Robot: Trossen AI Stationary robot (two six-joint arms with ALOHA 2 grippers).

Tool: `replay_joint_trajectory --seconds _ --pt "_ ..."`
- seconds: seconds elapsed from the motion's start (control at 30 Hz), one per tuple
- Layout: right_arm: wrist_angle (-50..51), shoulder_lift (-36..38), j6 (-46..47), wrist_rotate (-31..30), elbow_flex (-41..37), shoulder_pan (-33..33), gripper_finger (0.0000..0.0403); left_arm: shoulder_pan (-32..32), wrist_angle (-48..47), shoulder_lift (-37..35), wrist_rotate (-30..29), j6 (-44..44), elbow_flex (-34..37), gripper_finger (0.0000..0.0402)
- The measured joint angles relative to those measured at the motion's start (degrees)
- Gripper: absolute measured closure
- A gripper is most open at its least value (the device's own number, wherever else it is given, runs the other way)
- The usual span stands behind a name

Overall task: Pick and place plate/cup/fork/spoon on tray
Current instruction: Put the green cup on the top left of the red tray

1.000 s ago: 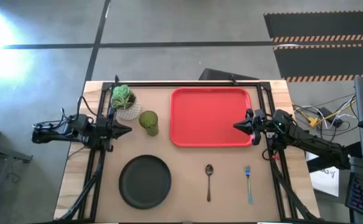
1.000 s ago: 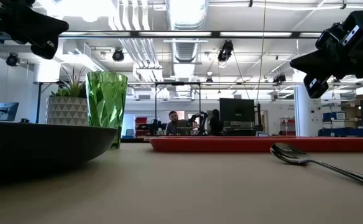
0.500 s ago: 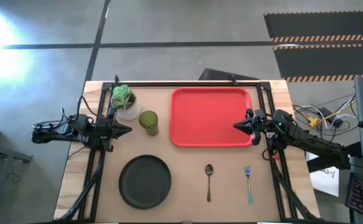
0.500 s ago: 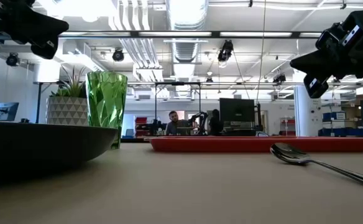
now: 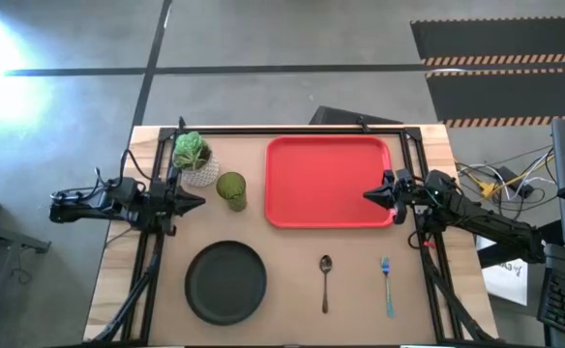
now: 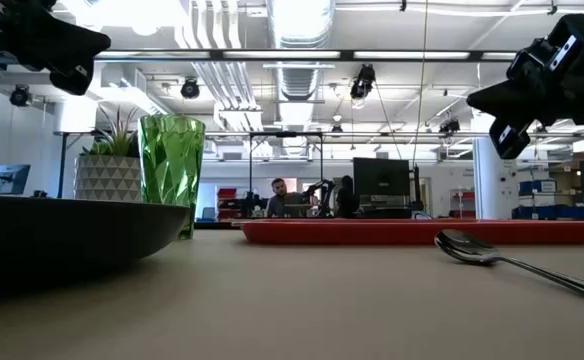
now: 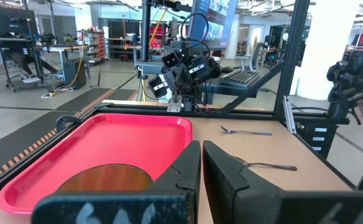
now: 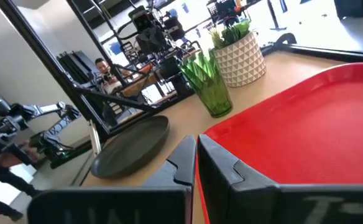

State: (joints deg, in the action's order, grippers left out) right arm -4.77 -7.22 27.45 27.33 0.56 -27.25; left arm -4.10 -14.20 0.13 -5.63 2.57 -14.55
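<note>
The red tray (image 5: 329, 181) lies at the far middle of the table. The dark plate (image 5: 225, 281) rests flat at the near left. Beyond it the green cup (image 5: 231, 189) stands upright. The spoon (image 5: 325, 280) and the blue-handled fork (image 5: 387, 285) lie side by side on the table near the front, right of the plate. My left gripper (image 5: 202, 202) is shut and hovers level just left of the cup. My right gripper (image 5: 368, 195) is shut and hovers above the tray's right rim (image 8: 293, 124). Neither holds anything.
A white pot with a green plant (image 5: 195, 159) stands at the far left, close behind the cup. Black frame rails run along the table's far, left and right edges. Bare tabletop lies between the plate and the spoon.
</note>
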Motion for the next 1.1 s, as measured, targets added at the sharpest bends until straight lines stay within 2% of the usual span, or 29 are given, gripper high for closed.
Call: replay_joint_trajectory --seconds 0.2,0.37,0.53,0.6,0.73,0.87,0.97,1.1 --pt "-0.22 0.02 6.05 -0.02 0.00 -0.01 0.0394 0.01 2.34 -0.01 0.01 1.60 0.00 0.0402" --pt "-0.18 0.00 6.12 -0.57 0.00 -0.01 0.0394 0.02 8.69 0.04 0.02 3.67 0.00 0.0402" --pt "-0.18 0.00 6.85 -0.57 0.00 -0.01 0.0394 0.02 13.73 0.22 0.30 10.81 0.00 0.0402" --pt "-0.15 0.00 5.78 -0.84 0.02 -0.01 0.0394 0.02 14.05 0.28 0.33 10.31 0.00 0.0402" --pt "-0.17 0.00 5.31 -4.27 0.11 -0.01 0.0394 0.02 16.10 0.58 -1.27 10.55 0.00 0.0402" --pt "-1.41 -0.03 6.37 -8.72 0.57 -0.01 0.0394 0.02 25.25 1.85 -4.92 7.85 0.00 0.0402" --pt "-12.38 -0.11 8.39 -9.53 0.83 -0.01 0.0394 0.00 32.59 3.95 -5.15 6.38 0.00 0.0402" --pt "-33.45 -0.08 7.32 -11.37 1.06 -0.01 0.0394 0.00 36.20 7.34 -5.20 -4.03 -2.41 0.0402"
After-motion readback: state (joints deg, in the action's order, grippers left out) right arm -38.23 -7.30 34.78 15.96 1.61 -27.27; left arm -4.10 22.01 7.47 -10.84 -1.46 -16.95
